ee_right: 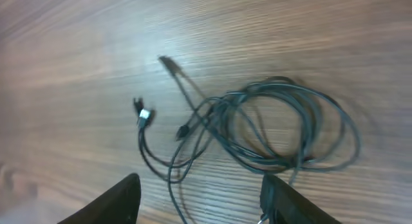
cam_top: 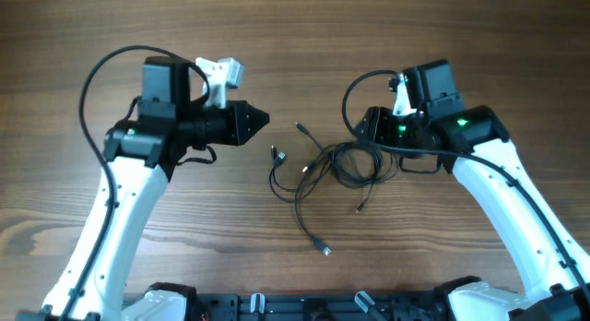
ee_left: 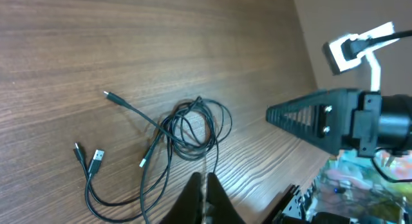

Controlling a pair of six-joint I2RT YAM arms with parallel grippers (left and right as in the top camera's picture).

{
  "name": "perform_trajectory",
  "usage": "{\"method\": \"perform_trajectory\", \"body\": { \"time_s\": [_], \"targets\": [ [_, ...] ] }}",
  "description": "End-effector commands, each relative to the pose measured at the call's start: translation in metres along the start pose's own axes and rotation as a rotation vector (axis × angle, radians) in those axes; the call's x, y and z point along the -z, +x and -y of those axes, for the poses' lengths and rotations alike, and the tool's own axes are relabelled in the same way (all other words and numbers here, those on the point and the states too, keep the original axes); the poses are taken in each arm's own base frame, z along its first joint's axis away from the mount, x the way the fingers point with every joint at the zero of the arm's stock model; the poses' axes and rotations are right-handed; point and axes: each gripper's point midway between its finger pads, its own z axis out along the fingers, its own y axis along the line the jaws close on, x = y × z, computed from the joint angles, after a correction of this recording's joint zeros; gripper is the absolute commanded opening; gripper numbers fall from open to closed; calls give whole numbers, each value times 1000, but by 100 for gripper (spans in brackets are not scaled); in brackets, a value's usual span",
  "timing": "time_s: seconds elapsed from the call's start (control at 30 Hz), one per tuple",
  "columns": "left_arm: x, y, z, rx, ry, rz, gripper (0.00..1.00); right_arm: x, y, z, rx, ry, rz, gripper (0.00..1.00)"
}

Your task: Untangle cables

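Note:
The cables (cam_top: 324, 166) lie as a small tangle of thin black wires with silvery plug ends on the wooden table between the arms. A loose coil sits at the right of the tangle, and strands trail left and toward the front. My left gripper (cam_top: 260, 121) is shut and empty, to the left of the tangle. The left wrist view shows its closed fingertips (ee_left: 205, 185) just short of the coil (ee_left: 193, 127). My right gripper (cam_top: 367, 136) is open over the coil's right side; in the right wrist view its fingers (ee_right: 203, 195) straddle the cables (ee_right: 270, 127).
The wooden table (cam_top: 295, 35) fills the view. The arms' own thicker black cables loop behind each arm (cam_top: 92, 81). The arm bases and a dark rail (cam_top: 304, 307) line the front edge.

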Motion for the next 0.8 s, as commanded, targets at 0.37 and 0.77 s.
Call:
{"method": "perform_trajectory", "body": {
  "time_s": [0.37,0.77],
  "targets": [
    [-169,46,-11,213,-246,-107,35,33,-49,94,-217,118,126,65],
    [-226,109,-33,310,-435,-150,32,33,-47,95,-199,122,120,64]
  ]
}}
